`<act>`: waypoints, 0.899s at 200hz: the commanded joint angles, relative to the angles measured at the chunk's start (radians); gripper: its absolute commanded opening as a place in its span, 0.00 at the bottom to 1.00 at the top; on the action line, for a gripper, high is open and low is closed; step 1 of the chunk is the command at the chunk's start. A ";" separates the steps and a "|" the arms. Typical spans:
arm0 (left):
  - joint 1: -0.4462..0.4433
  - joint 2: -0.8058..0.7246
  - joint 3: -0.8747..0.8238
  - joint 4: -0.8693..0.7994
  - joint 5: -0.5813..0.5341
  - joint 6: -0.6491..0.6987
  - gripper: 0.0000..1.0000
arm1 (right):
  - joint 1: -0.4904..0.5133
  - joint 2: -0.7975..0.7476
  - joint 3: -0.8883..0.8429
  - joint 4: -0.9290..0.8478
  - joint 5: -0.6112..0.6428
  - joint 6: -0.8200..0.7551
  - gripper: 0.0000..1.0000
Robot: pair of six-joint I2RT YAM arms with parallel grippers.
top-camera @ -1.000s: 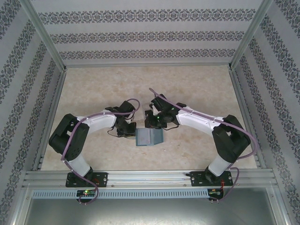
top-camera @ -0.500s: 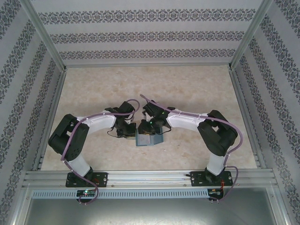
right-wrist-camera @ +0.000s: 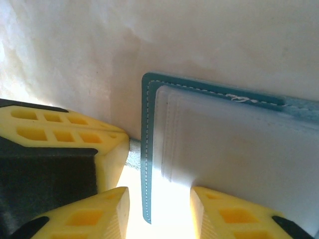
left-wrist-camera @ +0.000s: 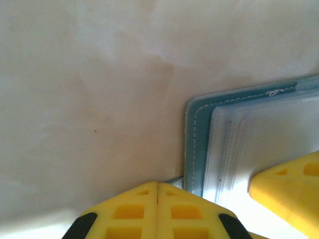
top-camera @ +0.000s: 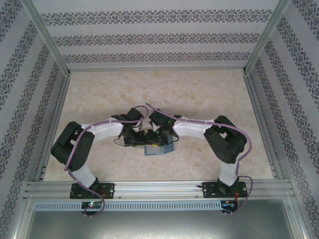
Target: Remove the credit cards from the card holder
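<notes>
Right gripper [right-wrist-camera: 158, 199] first: its jaws stand part-way apart, astride the left edge of the card holder [right-wrist-camera: 146, 149], one yellow finger [right-wrist-camera: 234, 219] on each side, and I see no squeeze on it. Left gripper [left-wrist-camera: 158, 191] is clenched, fingertips pressed flat together, right at the holder's left edge beside a small pale tab [left-wrist-camera: 173, 180]. Whether it pinches that tab, I can't tell.

From the top camera, the teal holder lies just below the middle of the frame on the marbled table [top-camera: 199, 94], long axis running left to right, both grippers crowding its left edge. Pale sleeves [right-wrist-camera: 224, 149] are layered inside it.

Count: one holder, two grippers. I can't make out any credit cards among those layers.
</notes>
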 commanded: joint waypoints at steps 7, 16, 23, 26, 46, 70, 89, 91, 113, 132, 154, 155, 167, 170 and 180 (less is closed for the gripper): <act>-0.010 0.001 -0.032 -0.018 -0.014 0.014 0.03 | 0.015 0.015 0.030 -0.119 0.091 -0.032 0.46; -0.010 0.003 -0.033 -0.017 -0.013 0.014 0.03 | 0.016 0.011 0.040 -0.144 0.111 -0.043 0.48; -0.010 0.006 -0.032 -0.015 -0.013 0.013 0.03 | 0.019 0.008 0.048 -0.164 0.125 -0.050 0.51; -0.010 0.007 -0.032 -0.015 -0.012 0.013 0.03 | 0.021 0.007 0.051 -0.173 0.133 -0.054 0.52; -0.010 0.008 -0.029 -0.012 -0.009 0.012 0.03 | 0.029 0.005 0.078 -0.226 0.173 -0.082 0.56; -0.010 0.008 -0.025 -0.012 -0.005 0.014 0.03 | 0.043 0.007 0.104 -0.280 0.219 -0.108 0.63; -0.010 0.008 -0.024 -0.010 -0.005 0.017 0.03 | 0.055 0.011 0.130 -0.336 0.277 -0.124 0.68; -0.010 0.009 -0.025 -0.011 -0.005 0.018 0.03 | 0.057 0.012 0.133 -0.341 0.283 -0.125 0.68; -0.010 0.014 -0.019 -0.012 -0.003 0.018 0.03 | 0.069 0.011 0.160 -0.397 0.340 -0.144 0.72; -0.010 0.016 -0.014 -0.012 -0.001 0.018 0.03 | 0.078 0.013 0.185 -0.447 0.390 -0.156 0.75; -0.010 0.015 -0.011 -0.014 -0.001 0.019 0.03 | 0.088 0.017 0.211 -0.508 0.456 -0.169 0.77; -0.010 0.015 -0.010 -0.014 -0.001 0.018 0.03 | 0.088 0.018 0.211 -0.510 0.460 -0.169 0.77; -0.010 0.015 -0.008 -0.015 0.001 0.018 0.03 | 0.092 0.022 0.222 -0.535 0.492 -0.172 0.79; -0.010 0.016 -0.009 -0.015 0.001 0.018 0.03 | 0.093 0.022 0.222 -0.541 0.500 -0.174 0.79; -0.010 0.016 -0.010 -0.015 0.001 0.019 0.03 | 0.096 0.025 0.227 -0.559 0.523 -0.176 0.79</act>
